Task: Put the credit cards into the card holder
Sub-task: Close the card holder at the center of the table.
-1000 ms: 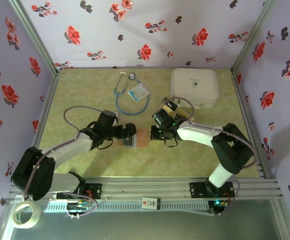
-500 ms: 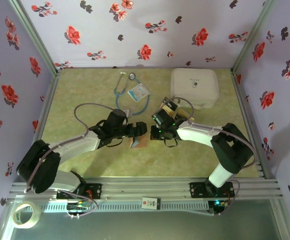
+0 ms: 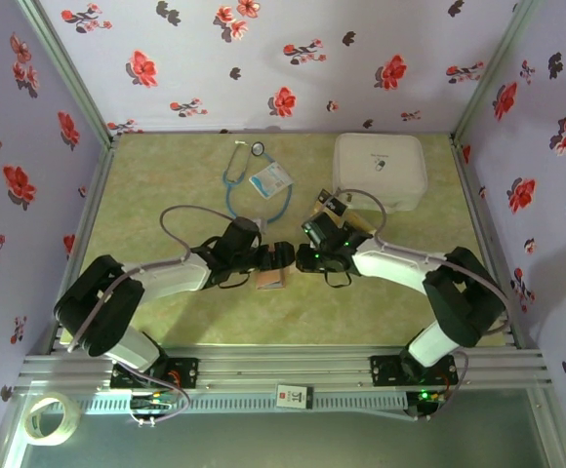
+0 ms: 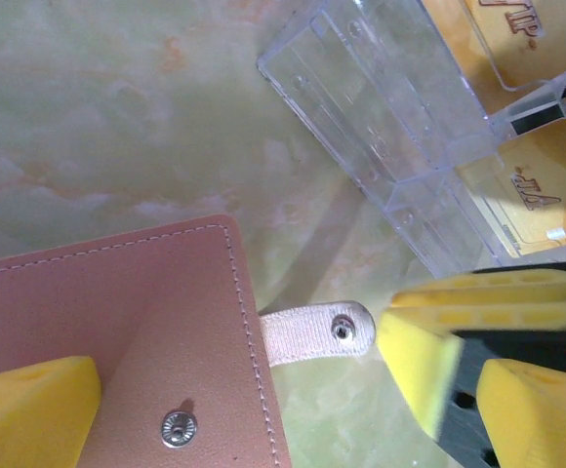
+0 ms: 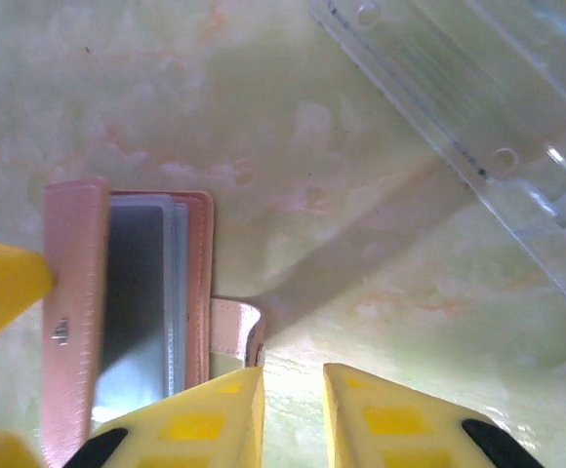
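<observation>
Card holder point(image 4: 117, 322) lies beneath wide-spread left claw point(image 4: 263, 414)

The card holder point(image 4: 117, 322) has a matt, tan-pink, leather-like skin with a fine grain, and pale thread stitching runs along its edge. A small shiny metal snap stud point(image 4: 174, 427) is set into it. Its strap point(image 4: 307, 334) is paler and looks woven, and it ends in a second metal stud. The pockets point(image 5: 132, 292) inside are greyish clear plastic with a soft gloss. The counter point(image 4: 98, 127) is smooth, marbled green with a faint sheen. On it lies a clear box point(image 4: 390, 146) of hard, glossy transparent plastic, and the yellow-gold credit cards point(image 4: 532, 190) behind it look slick. The right gripper point(image 5: 291, 414) has matt yellow pads point(image 5: 400, 419). The white case point(image 3: 381, 171) looks like smooth, matt plastic.
</observation>
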